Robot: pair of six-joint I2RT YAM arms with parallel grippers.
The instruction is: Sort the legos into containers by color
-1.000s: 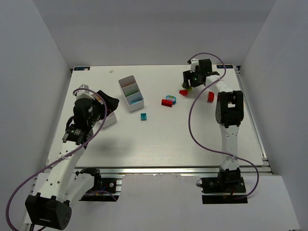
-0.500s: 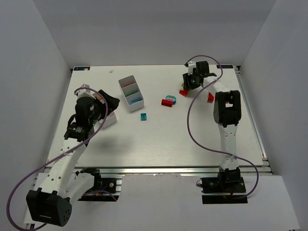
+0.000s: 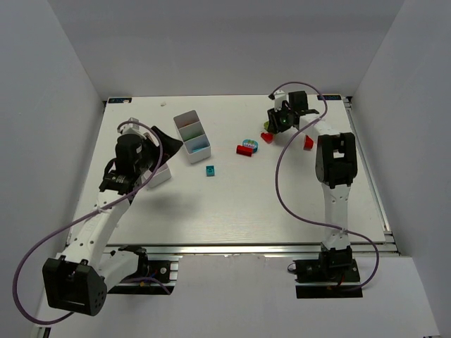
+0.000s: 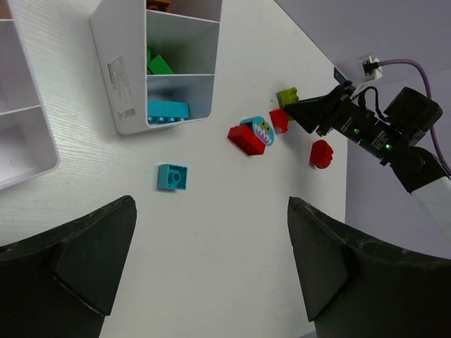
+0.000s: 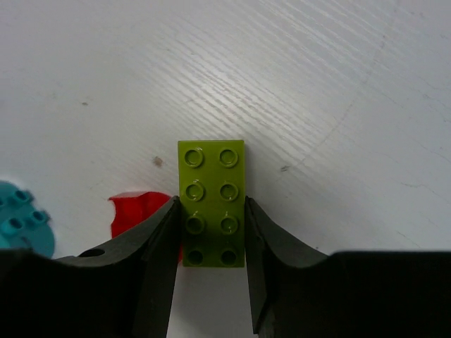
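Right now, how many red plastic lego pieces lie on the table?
3 red pieces: one beside the round multicoloured piece, one beside the lime brick in the right gripper, one alone further right. Bins may hide more.

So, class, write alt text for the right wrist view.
The right gripper grips a lime brick by its long sides on a white table. A red brick lies beside one finger; a teal piece shows at the left edge.

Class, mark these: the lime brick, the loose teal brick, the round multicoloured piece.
lime brick (image 5: 211, 190): right wrist view, studded top.
loose teal brick (image 4: 173, 176): left wrist view, top face.
round multicoloured piece (image 4: 258, 131): left wrist view, printed face.
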